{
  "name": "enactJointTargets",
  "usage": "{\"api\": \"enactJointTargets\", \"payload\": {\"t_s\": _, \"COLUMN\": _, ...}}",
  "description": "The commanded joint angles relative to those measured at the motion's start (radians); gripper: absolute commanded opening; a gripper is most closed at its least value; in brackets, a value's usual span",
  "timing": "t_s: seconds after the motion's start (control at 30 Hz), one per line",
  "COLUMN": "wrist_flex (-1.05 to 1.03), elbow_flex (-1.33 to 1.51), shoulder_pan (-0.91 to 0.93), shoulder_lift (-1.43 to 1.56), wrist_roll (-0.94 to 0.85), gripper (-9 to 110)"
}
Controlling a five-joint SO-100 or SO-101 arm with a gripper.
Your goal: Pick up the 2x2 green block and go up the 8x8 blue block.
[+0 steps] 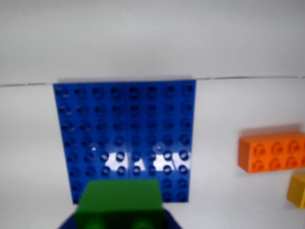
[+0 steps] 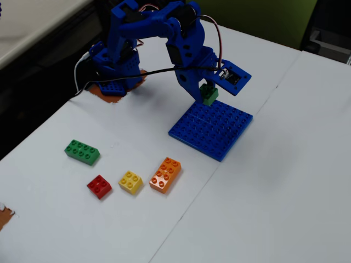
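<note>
While my gripper [image 2: 207, 94] hangs above the white table [image 2: 285, 181], its jaws are clamped on the 2x2 green block [image 2: 209, 95], which is lifted clear of the surface. In the fixed view the block sits over the far edge of the 8x8 blue block [image 2: 211, 128], apart from it, with a gap of air between the two. My wrist view shows the green block [image 1: 120, 201] at the bottom of the picture, its studs facing the lens, and the blue baseplate [image 1: 126, 129] lying flat on the table beyond it.

Nearer the camera in the fixed view, four other bricks lie in a loose row, well apart from the plate: a longer green brick [image 2: 82, 152], a red brick [image 2: 99, 186], a yellow brick [image 2: 130, 182] and an orange brick [image 2: 165, 175]. The orange brick [image 1: 271, 151] and a corner of the yellow one [image 1: 297, 190] show at the right of my wrist view.
</note>
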State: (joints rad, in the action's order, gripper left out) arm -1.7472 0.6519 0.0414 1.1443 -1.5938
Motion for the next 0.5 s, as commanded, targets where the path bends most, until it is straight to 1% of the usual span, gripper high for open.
{"api": "enactJointTargets", "payload": {"t_s": 0.0, "wrist_flex": -0.006, "elbow_flex": -0.003, "shoulder_pan": 0.009, "shoulder_lift": 0.034, "wrist_roll": -0.006, "gripper": 0}}
{"api": "enactJointTargets", "payload": {"t_s": 0.47, "wrist_flex": -0.006, "elbow_flex": 0.0, "shoulder_pan": 0.009, "shoulder_lift": 0.04, "wrist_roll": -0.011, "gripper": 0}}
